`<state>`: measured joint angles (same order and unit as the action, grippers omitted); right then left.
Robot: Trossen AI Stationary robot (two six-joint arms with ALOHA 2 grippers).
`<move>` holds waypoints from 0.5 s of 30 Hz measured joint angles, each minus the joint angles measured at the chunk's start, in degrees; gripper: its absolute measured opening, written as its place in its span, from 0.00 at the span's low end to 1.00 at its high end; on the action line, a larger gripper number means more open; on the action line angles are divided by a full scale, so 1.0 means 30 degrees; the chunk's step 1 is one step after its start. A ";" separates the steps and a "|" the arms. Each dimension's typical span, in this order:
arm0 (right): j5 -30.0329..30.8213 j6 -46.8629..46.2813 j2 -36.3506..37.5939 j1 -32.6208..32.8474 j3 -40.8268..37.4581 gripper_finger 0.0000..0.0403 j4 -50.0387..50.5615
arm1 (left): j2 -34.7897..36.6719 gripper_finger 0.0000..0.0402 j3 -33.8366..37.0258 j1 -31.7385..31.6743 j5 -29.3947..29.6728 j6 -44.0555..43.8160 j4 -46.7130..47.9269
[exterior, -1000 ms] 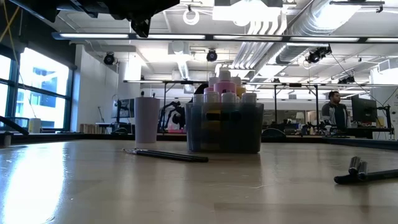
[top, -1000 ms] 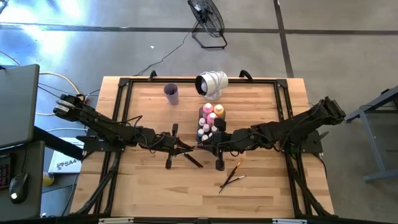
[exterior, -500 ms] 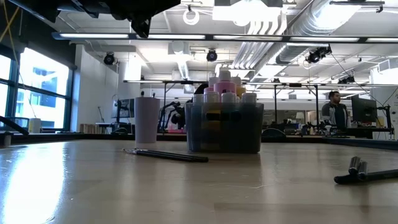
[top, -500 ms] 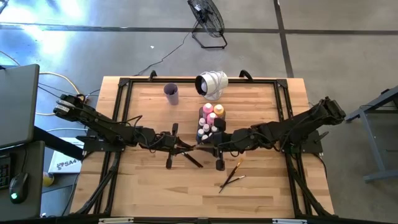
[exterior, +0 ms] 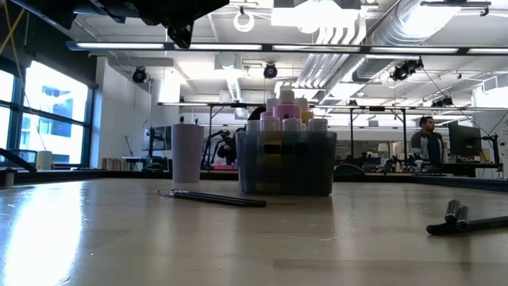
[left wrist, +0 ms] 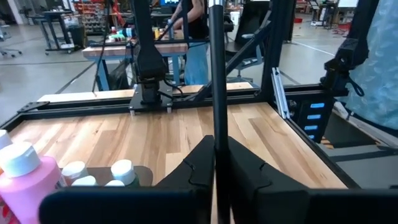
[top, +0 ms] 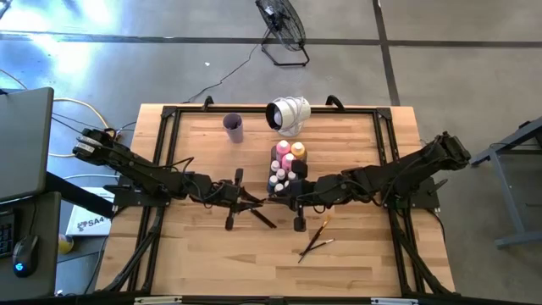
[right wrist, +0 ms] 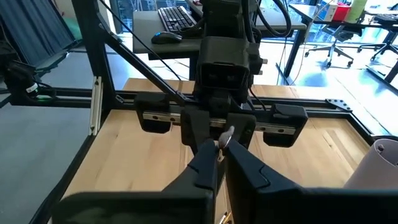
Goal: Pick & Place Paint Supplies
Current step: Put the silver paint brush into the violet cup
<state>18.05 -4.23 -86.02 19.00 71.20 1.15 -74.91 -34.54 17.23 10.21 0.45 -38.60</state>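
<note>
My two grippers meet nose to nose above the table's middle, left (top: 261, 199) and right (top: 280, 196), just near of the clear tray (top: 286, 169). The tray holds pink, orange and tiny white-capped paint bottles (left wrist: 25, 180). My left gripper (left wrist: 214, 163) is shut on a thin dark paintbrush (left wrist: 215, 68). My right gripper (right wrist: 219, 155) is shut at the same brush's silvery end (right wrist: 226, 132). Two dark brushes lie flat on the table below the grippers. Two wooden brushes (top: 315, 237) lie nearer the front edge. My left gripper pinches the dark handle (left wrist: 215, 140) between its two fingers, which come level from the table's left. The handle rises out of the fingers, clear of the table. My right gripper comes from the table's right, slanting a little down. Its fingertips close just under the silvery end (right wrist: 226, 132), and the fingers hide the place of contact.
A lilac cup (top: 234, 127) stands at the back left of the tray, a white rounded object (top: 290, 114) behind it. A black frame (top: 169, 114) runs round the table. A person (exterior: 427, 139) is far off in the room.
</note>
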 joint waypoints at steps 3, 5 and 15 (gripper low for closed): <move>-0.0060 -0.0109 0.0000 0.0000 0.0000 0.02 -0.0028 | 0.0000 0.14 0.0000 0.0000 -0.0010 0.0248 0.0039; -0.0060 -0.0135 0.0000 0.0000 0.0000 0.02 0.0031 | 0.0023 0.18 0.0000 0.0004 0.0216 0.0494 0.0041; 0.0169 -0.0050 0.0000 -0.0007 -0.0004 0.01 0.0544 | 0.3899 0.30 0.0007 0.0007 0.1537 0.2317 0.3872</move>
<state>18.55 -4.38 -86.02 18.98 71.19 2.78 -63.22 -34.52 17.26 14.82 7.40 -26.98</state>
